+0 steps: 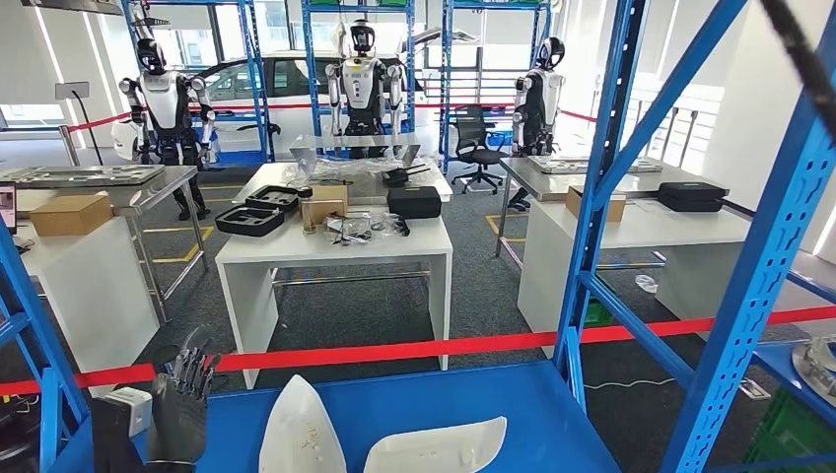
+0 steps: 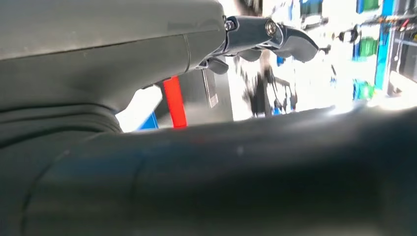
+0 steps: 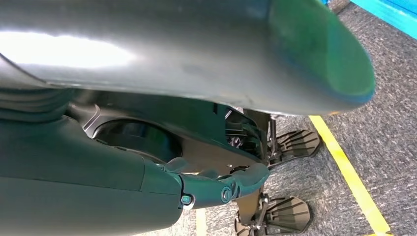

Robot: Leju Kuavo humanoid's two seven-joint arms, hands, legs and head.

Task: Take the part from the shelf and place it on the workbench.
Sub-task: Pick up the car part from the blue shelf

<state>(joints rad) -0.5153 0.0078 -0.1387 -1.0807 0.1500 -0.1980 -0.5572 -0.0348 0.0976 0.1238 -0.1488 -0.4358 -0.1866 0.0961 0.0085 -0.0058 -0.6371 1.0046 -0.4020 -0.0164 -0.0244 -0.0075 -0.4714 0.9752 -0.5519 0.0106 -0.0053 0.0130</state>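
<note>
On the blue shelf (image 1: 513, 404) lie two white parts. One white part (image 1: 301, 434) is pointed like a leaf and sits near the front edge. The other white part (image 1: 439, 448) is long and flat and lies just beside it, on the side away from the left hand. No hand is touching them.

The left hand (image 1: 182, 404) is raised at the shelf's corner, near the pointed part but apart from it. Its dark fingers (image 1: 192, 370) point up and are spread a bit, and they hold nothing. A small white box (image 1: 128, 409) sits just beside that hand.

The right hand (image 3: 216, 189) hangs down over the grey floor with a yellow line (image 3: 349, 172) on it. Its fingers look bent inward, but I cannot tell if they are closed.

Behind the shelf runs a red tape (image 1: 394, 350). Past the tape stands a white workbench (image 1: 335, 246) with black cases and a cardboard box on top. Far behind it stand three other robots (image 1: 363, 84), and blue racks.
</note>
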